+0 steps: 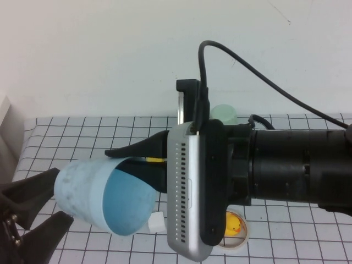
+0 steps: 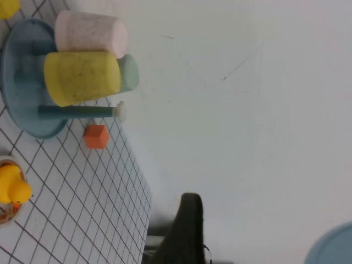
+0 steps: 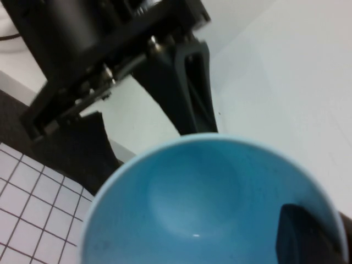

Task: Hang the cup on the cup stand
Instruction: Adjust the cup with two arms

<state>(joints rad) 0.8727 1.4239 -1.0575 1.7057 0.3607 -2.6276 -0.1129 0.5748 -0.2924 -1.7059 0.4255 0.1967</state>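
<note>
The light sky-blue cup lies on its side in the air, mouth toward the camera. My right gripper is shut on its rim, with one finger inside the cup. My left gripper is open at the lower left, its two black fingers spread on either side of the cup's base. One left finger and the cup's edge show in the left wrist view. The teal cup stand holds pink, yellow and green cups. One peg with a white tip is bare. In the high view my right arm hides the stand.
A pale green cup peeks out behind my right arm. A yellow duck sits in a white ring near the table's front, also seen in the left wrist view. An orange cube lies beside the stand. A white wall stands behind the gridded table.
</note>
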